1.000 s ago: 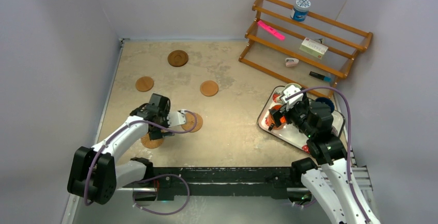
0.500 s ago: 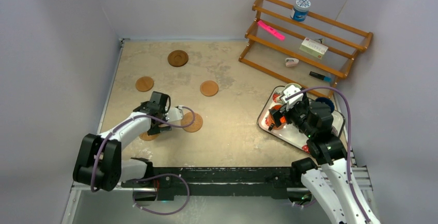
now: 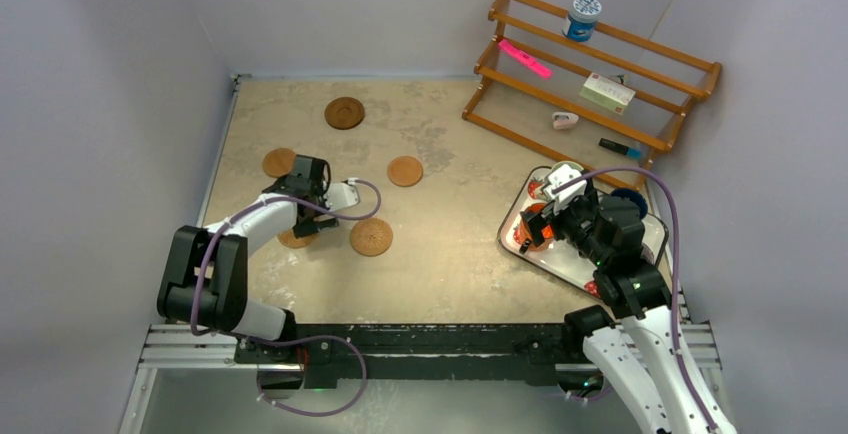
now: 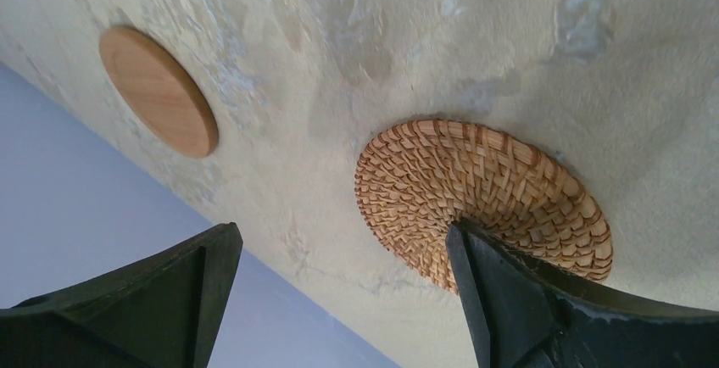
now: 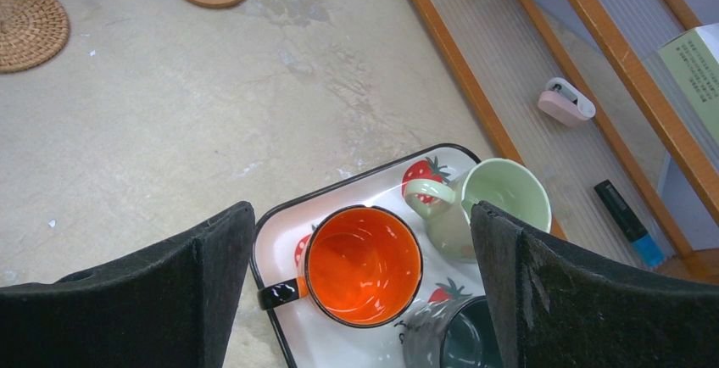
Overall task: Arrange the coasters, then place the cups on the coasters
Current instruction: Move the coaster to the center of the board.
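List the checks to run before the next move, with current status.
1. Left gripper open and empty: ok.
2. Right gripper open and empty: ok.
3. Woven coaster centred between the left jaws: not ok. It lies off to one side, partly under one jaw.
4. Jaw contact with that coaster: cannot tell.
5. Orange cup upright on the tray, below the right gripper: ok.
6. All five cups accounted for: cannot tell. Only the orange one, a pale green cup, a dark glass cup and a dark blue cup show.
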Tool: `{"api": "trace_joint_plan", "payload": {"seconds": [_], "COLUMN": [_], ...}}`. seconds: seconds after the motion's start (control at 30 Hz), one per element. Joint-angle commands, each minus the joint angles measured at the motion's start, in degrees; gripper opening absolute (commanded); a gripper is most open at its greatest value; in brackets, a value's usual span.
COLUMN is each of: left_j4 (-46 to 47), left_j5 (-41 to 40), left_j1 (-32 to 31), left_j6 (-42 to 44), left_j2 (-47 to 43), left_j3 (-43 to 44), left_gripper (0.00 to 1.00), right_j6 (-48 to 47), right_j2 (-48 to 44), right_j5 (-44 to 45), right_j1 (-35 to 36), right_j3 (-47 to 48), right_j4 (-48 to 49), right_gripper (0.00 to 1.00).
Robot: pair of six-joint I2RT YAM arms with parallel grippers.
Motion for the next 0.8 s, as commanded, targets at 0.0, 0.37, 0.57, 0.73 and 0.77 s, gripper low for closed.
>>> {"api": "trace_joint_plan", "payload": {"seconds": [0.0,0.37,0.57,0.73,0.77], "left_j4": [-0.19,-3.82,-4.63,-4.41,-4.26], "left_j5": [10.58,12.66,12.31,9.19,8.76], "left_j1": [-0.12,-0.12,-0.12,-0.12,-0.04], "left_j6": [-3.33,-1.83,-2.07,-1.06,-0.92], "left_j2": [2.55,0.3,-2.08,-3.56,-3.79], "left_j3": [1.87,1.98,4.17,4.64,4.62], "left_gripper": [1.0,1.0,1.0,1.0,1.0], "right_j6": [-0.72,-0.88,-0.68,-0.67,-0.7], "right_j2": [0.78,0.98,0.72,0.43,0.45], "right_j5": [-0.31,-0.22,-0.17,-0.22,-0.22], "right_j1": [0.3,0.36,0.32,0.32,0.35], "right_j3": [0.13,0.01,0.1,0.01,0.03], "right_j4": [0.81,0.98,0.91,0.75,0.79], "right_gripper": [0.99,0.99,0.99,0.99,0.99]}}
